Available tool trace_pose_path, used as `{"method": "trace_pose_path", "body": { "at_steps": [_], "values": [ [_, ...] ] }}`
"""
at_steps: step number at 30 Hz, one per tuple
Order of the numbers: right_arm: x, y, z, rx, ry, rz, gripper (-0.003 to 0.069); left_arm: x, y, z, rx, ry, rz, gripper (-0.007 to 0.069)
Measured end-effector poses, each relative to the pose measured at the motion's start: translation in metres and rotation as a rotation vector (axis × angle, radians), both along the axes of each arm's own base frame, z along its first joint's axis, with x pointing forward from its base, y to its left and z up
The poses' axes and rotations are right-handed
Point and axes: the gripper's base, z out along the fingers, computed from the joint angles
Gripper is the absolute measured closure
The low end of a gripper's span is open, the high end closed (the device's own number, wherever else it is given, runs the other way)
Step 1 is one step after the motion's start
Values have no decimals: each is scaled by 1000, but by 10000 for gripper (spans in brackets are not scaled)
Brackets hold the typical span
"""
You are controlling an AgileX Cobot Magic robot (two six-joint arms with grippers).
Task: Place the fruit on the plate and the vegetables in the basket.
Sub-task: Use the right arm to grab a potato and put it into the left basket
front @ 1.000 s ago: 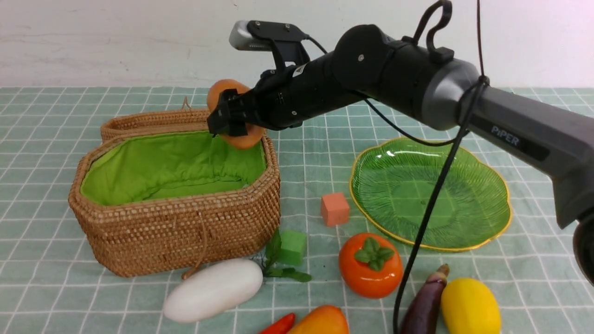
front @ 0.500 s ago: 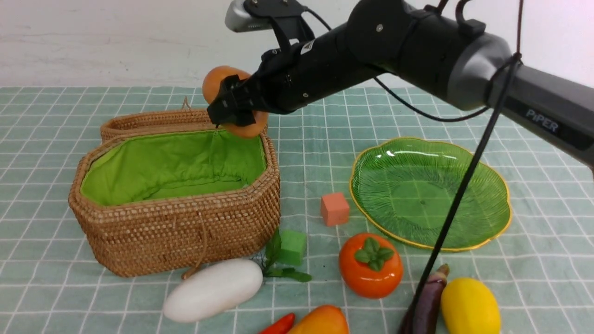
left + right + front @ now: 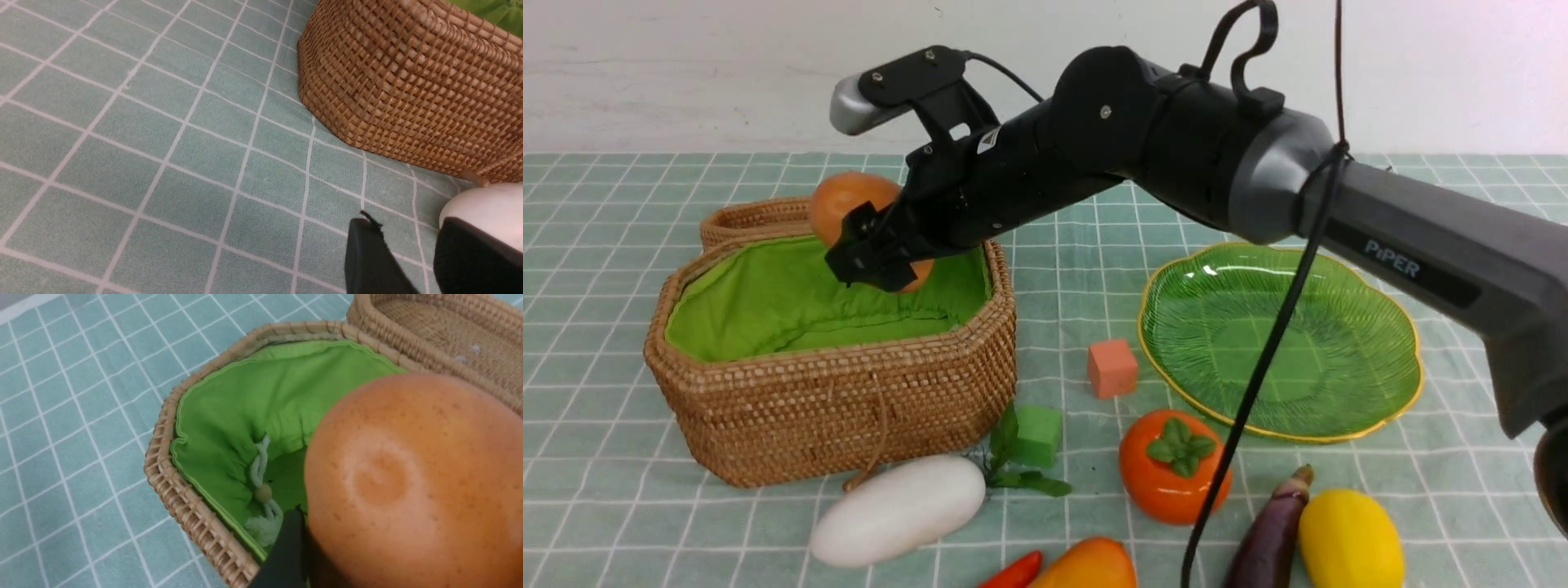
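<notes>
Gripping the brown potato (image 3: 848,200), the right hand (image 3: 870,249) hung over the open basket (image 3: 849,408) in the front view. The white radish (image 3: 898,510) lay just in front of the basket on the counter (image 3: 596,367), and the plate (image 3: 1274,351) stood well apart. The left wrist view showed the left hand (image 3: 408,232) with its fingers a little apart. In the right wrist view, the potato loomed above the green lining (image 3: 229,404).
</notes>
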Motion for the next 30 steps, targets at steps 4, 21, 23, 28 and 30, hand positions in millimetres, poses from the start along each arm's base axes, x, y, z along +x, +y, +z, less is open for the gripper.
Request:
{"method": "trace_pose_path", "body": {
  "at_steps": [4,21,23,28,30],
  "values": [
    [2,-1,1,26,36,-49,-18,0,0,0,0,0,0,386],
    [2,-1,1,47,65,-78,30,0,0,0,0,0,0,386],
    [2,-1,1,47,65,-78,30,0,0,0,0,0,0,386],
    [2,-2,0,35,63,-74,30,0,0,0,0,0,0,386],
    [1,-2,0,26,70,-67,30,0,0,0,0,0,0,386]
  ]
}}
